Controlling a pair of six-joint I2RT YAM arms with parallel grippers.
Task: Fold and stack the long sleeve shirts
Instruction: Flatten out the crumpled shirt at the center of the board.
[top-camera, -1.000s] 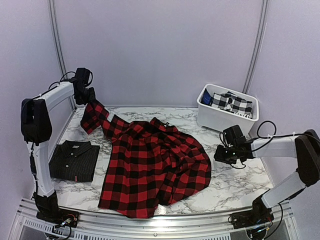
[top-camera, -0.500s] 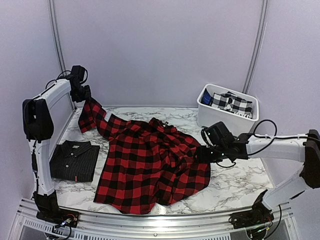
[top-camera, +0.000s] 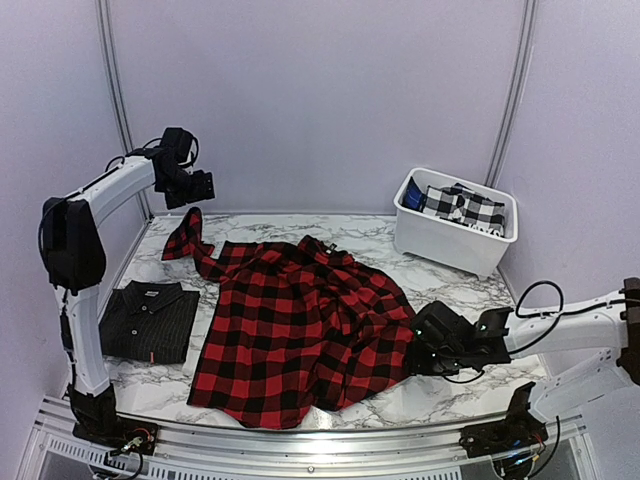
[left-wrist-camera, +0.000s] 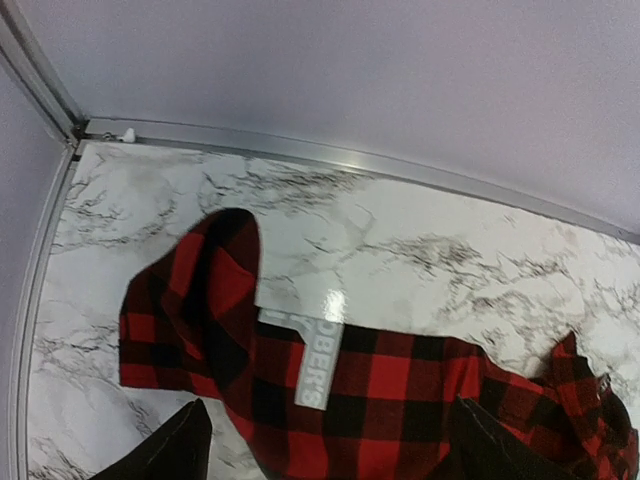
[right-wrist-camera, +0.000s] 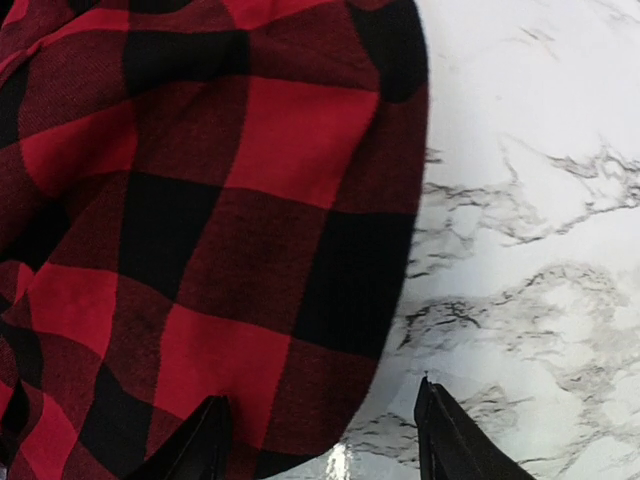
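A marble desk (top-camera: 460, 392) carries the red-and-black flannel shirt (top-camera: 300, 330), spread at centre, and the folded black pinstriped shirt (top-camera: 150, 320) beside it. The left pincer (top-camera: 203, 186) hangs open above a sleeve. The right pincer (top-camera: 414, 350) gapes at the hem.

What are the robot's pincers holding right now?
Nothing. The left pincer hangs open above the sleeve of the red-and-black shirt. The right pincer sits open at that shirt's edge, not gripping it.

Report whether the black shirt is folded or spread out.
Folded: the black pinstriped shirt lies as a compact rectangle, collar on top, no sleeves showing.
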